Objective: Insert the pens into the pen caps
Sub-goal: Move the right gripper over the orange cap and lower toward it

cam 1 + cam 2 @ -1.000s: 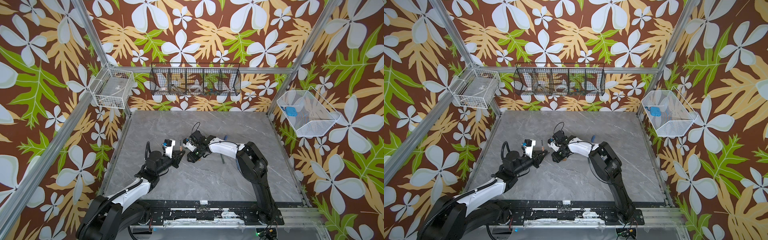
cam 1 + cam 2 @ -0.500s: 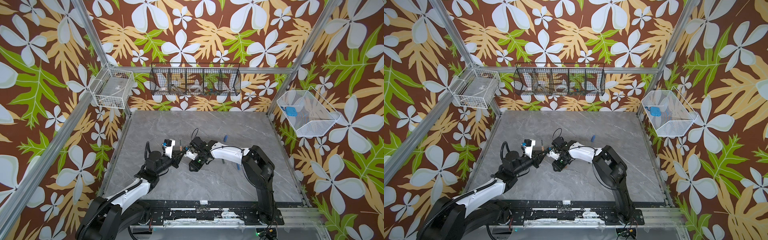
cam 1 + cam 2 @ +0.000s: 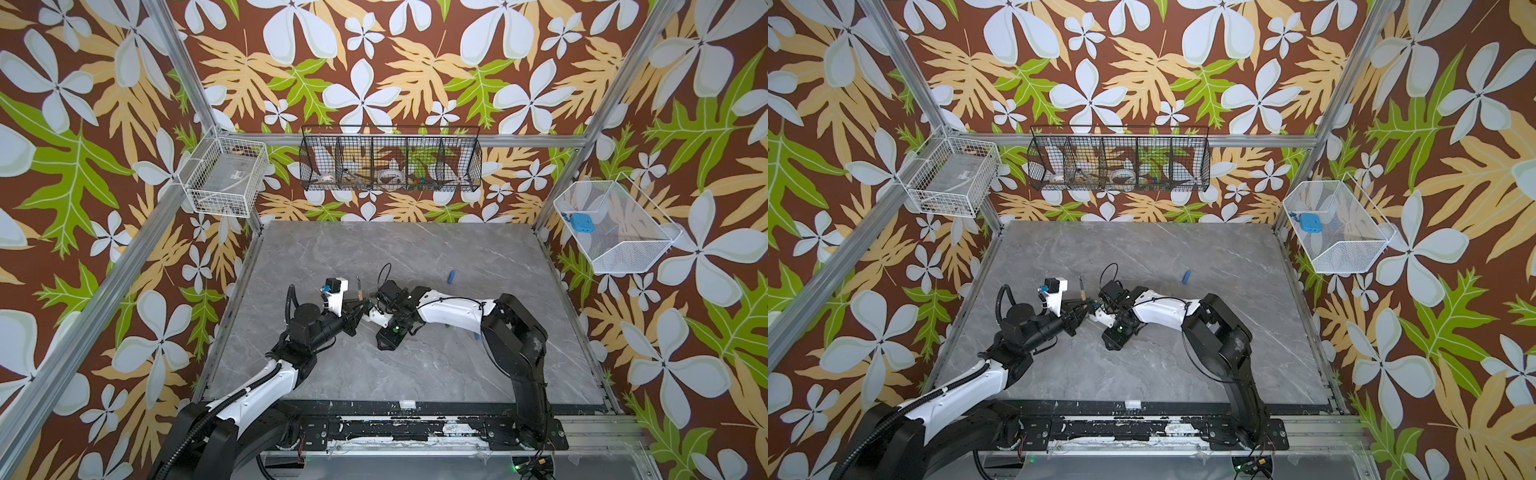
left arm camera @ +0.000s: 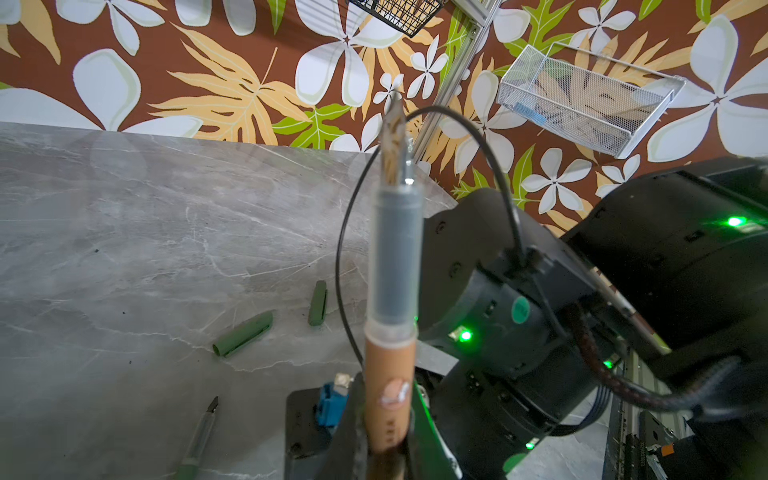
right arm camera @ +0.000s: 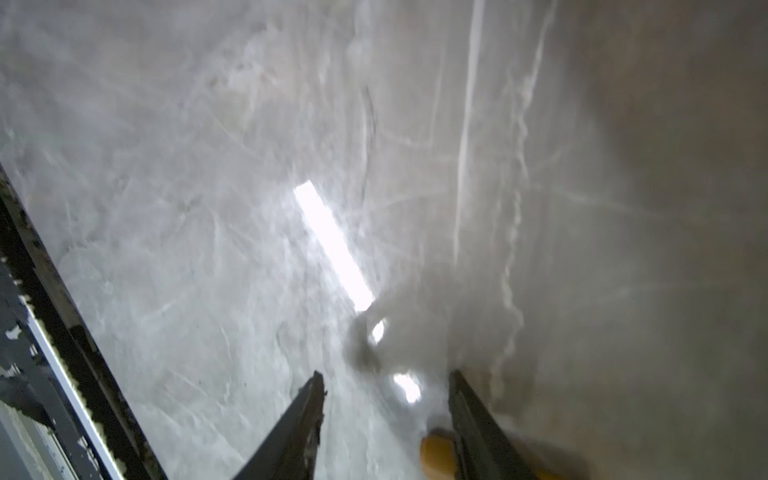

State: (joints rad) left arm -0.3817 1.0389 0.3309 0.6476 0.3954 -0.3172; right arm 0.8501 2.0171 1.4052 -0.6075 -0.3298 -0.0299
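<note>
The fingers (image 4: 351, 432) of the left gripper (image 3: 360, 305) were pressed together on the lower barrel of the orange-brown pen (image 4: 390, 361), which was held upright above the table (image 3: 374, 249) with its bare nib uppermost, as was also seen in both top views. The fingers (image 5: 299, 428) of the right gripper (image 5: 386, 374) were seen spread, with only blurred table surface between their tips. The rounded end of the orange-brown cap (image 5: 436, 457) was shown just beside one finger at the edge of the right wrist view, and whether it was touched or carried could not be told. No pen was seen seated in a cap. In the left wrist view a first green cap (image 4: 243, 334) and a second green cap (image 4: 318, 303) were found lying empty on the table, near each other but apart. A green pen (image 4: 199, 432) was seen lying uncapped near them, its dark tip exposed. The blue cap (image 3: 451, 275) was seen lying alone toward the back of the table, well apart from both grippers. The other green pen and the blue pen could not be made out with certainty. The task was therefore judged to be at its first pairing: one pen was held up ready, its cap was not yet fitted, and all four insertions were judged to be left, as far as could be seen.
</note>
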